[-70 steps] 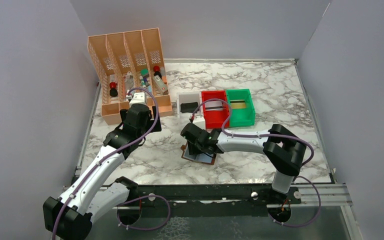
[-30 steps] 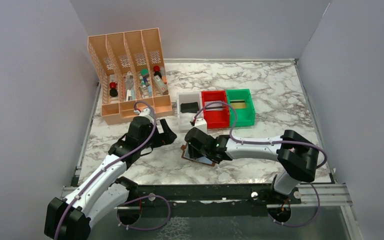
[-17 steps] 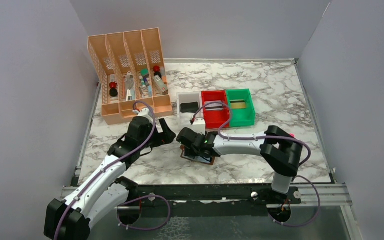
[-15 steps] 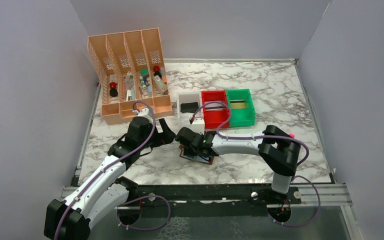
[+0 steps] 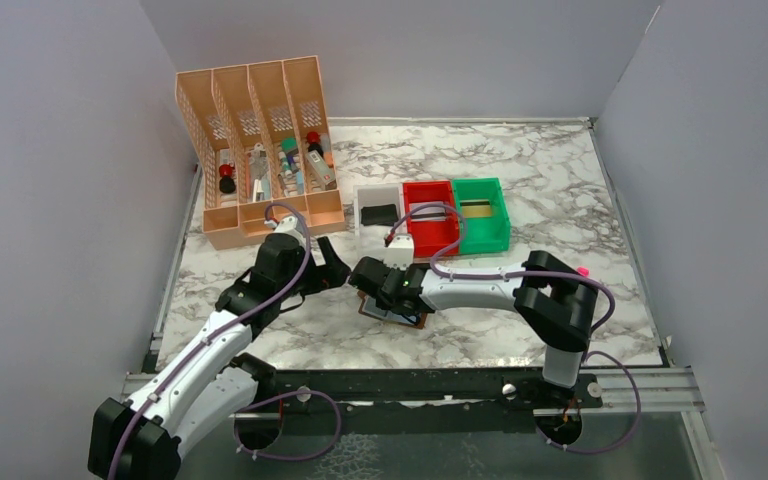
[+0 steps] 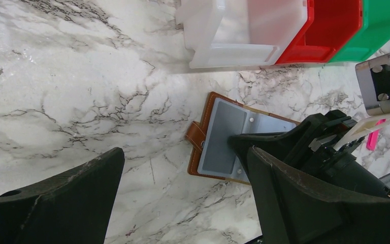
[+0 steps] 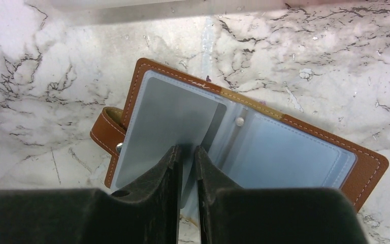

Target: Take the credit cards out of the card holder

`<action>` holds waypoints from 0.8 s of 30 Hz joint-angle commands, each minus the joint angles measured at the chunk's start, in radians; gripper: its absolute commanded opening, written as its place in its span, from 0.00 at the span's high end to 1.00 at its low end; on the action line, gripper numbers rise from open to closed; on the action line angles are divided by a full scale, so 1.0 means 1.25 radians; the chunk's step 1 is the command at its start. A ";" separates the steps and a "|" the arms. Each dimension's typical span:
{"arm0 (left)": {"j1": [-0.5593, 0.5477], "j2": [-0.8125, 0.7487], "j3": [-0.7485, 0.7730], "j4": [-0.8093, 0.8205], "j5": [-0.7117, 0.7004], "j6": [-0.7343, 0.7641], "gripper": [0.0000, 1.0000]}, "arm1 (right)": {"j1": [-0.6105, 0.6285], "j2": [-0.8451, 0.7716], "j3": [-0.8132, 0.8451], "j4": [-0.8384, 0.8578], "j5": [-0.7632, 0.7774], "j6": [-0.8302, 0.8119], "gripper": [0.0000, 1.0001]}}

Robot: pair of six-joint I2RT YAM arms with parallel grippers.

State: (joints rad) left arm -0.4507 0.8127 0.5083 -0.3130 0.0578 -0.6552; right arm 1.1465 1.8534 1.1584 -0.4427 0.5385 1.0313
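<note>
Jaws of the right gripper have just narrowed to a slit, still closing over a grey leaf of the card holder, which lies open beneath them; whether that leaf is a card or a sleeve, I cannot tell. The left gripper hovers beside it, wide open and empty. A pull looks like the next move.
</note>
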 commanded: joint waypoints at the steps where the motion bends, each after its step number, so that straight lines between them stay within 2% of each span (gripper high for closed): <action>1: 0.006 0.016 0.009 0.005 -0.013 -0.005 0.06 | 0.003 0.028 -0.021 -0.042 0.029 -0.015 0.81; 5: 0.006 0.016 0.002 0.005 -0.012 -0.012 0.06 | 0.003 0.041 -0.015 -0.043 0.025 -0.021 0.84; 10: 0.006 0.009 -0.005 0.006 -0.015 -0.019 0.06 | 0.003 0.035 -0.015 -0.037 0.019 -0.038 0.98; 14: 0.006 0.010 -0.004 0.005 -0.016 -0.019 0.06 | 0.003 0.009 -0.026 -0.020 0.024 -0.063 0.99; 17: 0.005 0.012 -0.001 0.006 -0.013 -0.017 0.06 | 0.003 -0.039 -0.069 0.072 -0.019 -0.147 0.99; 24: 0.006 0.007 -0.007 0.016 0.005 -0.021 0.06 | 0.002 -0.174 -0.228 0.367 -0.240 -0.300 0.99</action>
State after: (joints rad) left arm -0.4507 0.8360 0.5083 -0.3157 0.0586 -0.6720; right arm 1.1446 1.7100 0.9497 -0.2096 0.4072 0.7811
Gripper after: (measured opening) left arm 0.943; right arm 0.016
